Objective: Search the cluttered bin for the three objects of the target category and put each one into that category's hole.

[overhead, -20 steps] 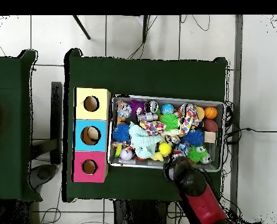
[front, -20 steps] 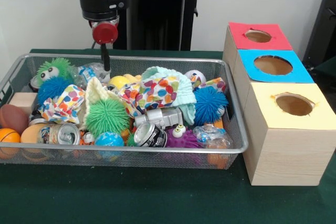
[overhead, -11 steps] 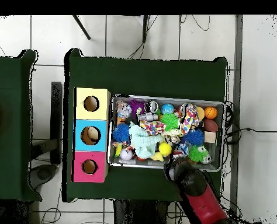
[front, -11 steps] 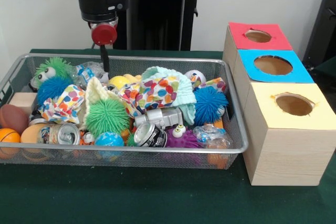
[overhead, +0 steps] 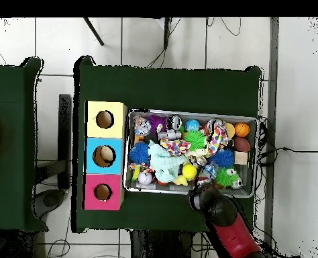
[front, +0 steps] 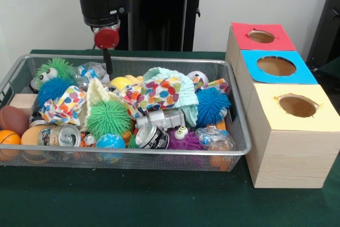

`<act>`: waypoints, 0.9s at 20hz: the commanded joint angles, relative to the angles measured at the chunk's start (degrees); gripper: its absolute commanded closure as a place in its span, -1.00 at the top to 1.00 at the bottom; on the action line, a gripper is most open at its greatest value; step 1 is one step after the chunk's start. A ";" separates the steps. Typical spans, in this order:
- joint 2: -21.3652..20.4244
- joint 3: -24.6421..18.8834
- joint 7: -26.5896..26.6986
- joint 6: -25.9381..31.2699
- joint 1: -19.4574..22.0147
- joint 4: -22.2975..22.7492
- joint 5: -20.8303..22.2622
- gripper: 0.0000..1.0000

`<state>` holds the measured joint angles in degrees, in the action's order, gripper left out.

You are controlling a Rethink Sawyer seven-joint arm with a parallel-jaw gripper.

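Wire bin (front: 236, 150) is full of toys, cans and cloths. My end effector (front: 108, 62) hangs over the bin's back edge, holding nothing; I cannot tell how wide it is. Beside the bin, the three holes look empty.

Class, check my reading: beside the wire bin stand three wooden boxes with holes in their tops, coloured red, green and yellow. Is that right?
Not quite. The middle box has a blue top, not green, as the front view shows. The rest holds: three wooden boxes with holes in their tops stand beside the wire bin, the other two topped red and yellow.
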<state>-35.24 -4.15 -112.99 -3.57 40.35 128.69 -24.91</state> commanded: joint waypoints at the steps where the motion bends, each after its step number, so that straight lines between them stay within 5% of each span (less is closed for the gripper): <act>1: 2.45 -3.05 -6.09 3.38 2.27 -7.92 1.41 1.00; 18: 0.77 -1.81 -4.92 9.01 3.18 -9.75 2.88 1.00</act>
<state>-34.46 -4.15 -112.99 0.71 42.46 126.36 -22.97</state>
